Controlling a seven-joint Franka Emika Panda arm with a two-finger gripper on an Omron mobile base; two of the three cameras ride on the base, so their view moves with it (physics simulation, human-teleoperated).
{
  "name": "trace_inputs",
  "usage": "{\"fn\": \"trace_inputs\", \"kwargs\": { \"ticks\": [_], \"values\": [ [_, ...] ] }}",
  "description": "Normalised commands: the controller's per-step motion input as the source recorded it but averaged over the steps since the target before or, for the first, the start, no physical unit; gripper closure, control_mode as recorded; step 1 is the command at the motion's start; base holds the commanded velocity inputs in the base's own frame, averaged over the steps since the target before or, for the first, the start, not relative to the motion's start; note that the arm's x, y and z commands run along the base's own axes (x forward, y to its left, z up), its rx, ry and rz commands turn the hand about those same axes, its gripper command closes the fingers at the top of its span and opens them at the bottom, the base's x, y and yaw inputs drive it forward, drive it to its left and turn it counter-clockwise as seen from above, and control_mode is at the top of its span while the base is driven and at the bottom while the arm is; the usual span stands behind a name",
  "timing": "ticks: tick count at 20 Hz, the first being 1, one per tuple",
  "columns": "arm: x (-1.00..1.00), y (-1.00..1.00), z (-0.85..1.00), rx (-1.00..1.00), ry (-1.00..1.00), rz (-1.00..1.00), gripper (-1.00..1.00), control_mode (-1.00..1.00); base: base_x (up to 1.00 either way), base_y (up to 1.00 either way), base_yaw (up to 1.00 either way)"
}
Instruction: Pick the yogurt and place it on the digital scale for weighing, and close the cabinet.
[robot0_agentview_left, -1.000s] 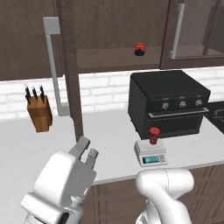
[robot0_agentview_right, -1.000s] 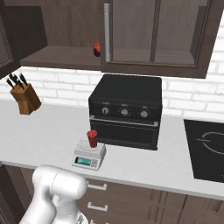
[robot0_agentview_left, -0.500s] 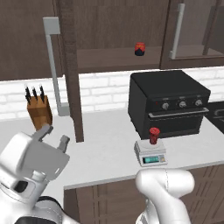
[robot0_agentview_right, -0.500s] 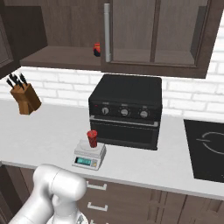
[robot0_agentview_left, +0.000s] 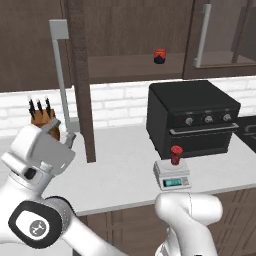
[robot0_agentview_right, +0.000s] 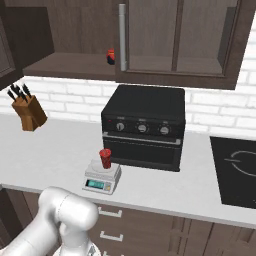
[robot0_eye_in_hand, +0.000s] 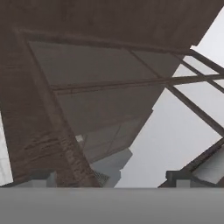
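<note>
The yogurt (robot0_agentview_left: 175, 154) is seen standing upright on the digital scale (robot0_agentview_left: 171, 175), in front of the black oven (robot0_agentview_left: 192, 116) on the counter (robot0_agentview_left: 120, 167); the weighing part of the task is judged complete, and the step in hand is judged to be the closing of the cabinet (robot0_agentview_left: 80, 75). The cabinet door is seen edge-on, swung out over the counter, with its grey bar handle (robot0_agentview_left: 60, 75) on the outer face. The gripper (robot0_agentview_left: 67, 141) is located low at the left, beside the knife block (robot0_agentview_left: 44, 120) and near the lower end of the door. In the hand view, two fingertips (robot0_eye_in_hand: 41, 178) are seen set well apart with nothing between them, so the gripper is judged to be open and empty. For a good closure, the hand is to be placed against the outer face of the door, close to the handle side and away from the hinge, and the door is to be pushed through its arc until it meets the frame. Contact with the knife block is to be avoided. The small jar (robot0_agentview_left: 159, 56) on the shelf sits back from the edge and is not expected to obstruct the door.
</note>
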Motion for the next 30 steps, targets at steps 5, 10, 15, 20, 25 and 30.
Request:
{"fn": "trace_inputs", "kwargs": {
  "ticks": [5, 10, 15, 20, 25, 30],
  "values": [
    [0.38, -0.55, 0.53, 0.06, -0.21, 0.03, -1.00, -1.00, 0.00, 0.00, 0.00],
    [0.33, -0.87, 0.58, 0.13, -0.16, 0.06, -1.00, -1.00, 0.00, 0.00, 0.00],
    [0.33, -1.00, 0.48, 0.17, -0.06, 0.11, -1.00, -1.00, 0.00, 0.00, 0.00],
    [0.43, -0.97, 0.29, 0.18, 0.01, 0.18, -1.00, -1.00, 0.00, 0.00, 0.00],
    [0.82, -0.98, 0.00, 0.22, 0.13, 0.34, -1.00, -1.00, 0.00, 0.00, 0.00],
    [0.87, -0.91, 0.00, 0.17, 0.15, 0.41, -1.00, -1.00, 0.00, 0.00, 0.00]
  ]
}}
